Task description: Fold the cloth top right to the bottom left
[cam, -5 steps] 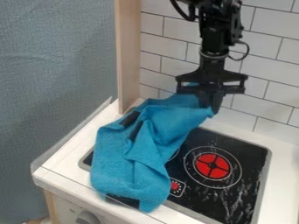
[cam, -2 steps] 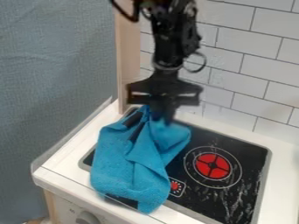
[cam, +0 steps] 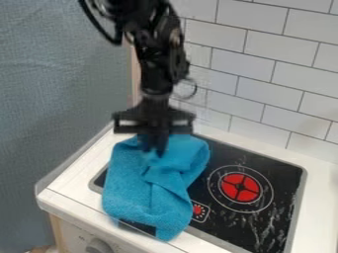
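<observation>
Soft, bright light washes the white tiles (cam: 280, 49).

Black cooktop (cam: 287, 174), one, grey-rimmed, pale-streaked; set in white tabletop (cam: 71, 187), beneath and right of the end effector (cam: 155, 149). Red burner (cam: 231, 187), one, ringed, lower right of the end effector. Red dial marking (cam: 197, 210), small, nearer the front edge. Grey knob (cam: 99, 245), one, lower left of the end effector. Tiled wall (cam: 264, 59), white, behind and right. Wooden post (cam: 135, 74), pale, behind. Backdrop (cam: 59, 89), blue-grey, left.
</observation>
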`<state>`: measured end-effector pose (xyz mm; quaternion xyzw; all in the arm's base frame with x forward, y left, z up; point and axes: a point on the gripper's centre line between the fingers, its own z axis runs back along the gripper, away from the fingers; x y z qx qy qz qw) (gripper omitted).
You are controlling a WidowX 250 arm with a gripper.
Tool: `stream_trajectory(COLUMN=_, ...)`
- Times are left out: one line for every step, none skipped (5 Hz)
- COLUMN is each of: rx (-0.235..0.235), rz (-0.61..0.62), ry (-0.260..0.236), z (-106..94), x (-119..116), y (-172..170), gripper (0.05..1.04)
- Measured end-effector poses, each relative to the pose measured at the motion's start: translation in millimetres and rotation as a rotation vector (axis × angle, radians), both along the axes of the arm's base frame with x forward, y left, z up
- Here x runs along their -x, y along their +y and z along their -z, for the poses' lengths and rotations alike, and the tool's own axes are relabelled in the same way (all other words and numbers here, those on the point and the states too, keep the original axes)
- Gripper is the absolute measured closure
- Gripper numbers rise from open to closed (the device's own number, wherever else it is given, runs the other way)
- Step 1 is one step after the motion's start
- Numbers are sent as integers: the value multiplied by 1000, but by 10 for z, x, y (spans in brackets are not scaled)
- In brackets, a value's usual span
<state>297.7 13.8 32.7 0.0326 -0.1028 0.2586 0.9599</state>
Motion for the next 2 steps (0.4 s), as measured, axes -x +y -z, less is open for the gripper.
stream_trajectory(rx=-2, rz=-39, ry=62, z=313, x=77, y=137, gripper=1019)
stream_trajectory(rx=-8, rz=-42, ry=93, z=478, x=108, y=193, gripper=991)
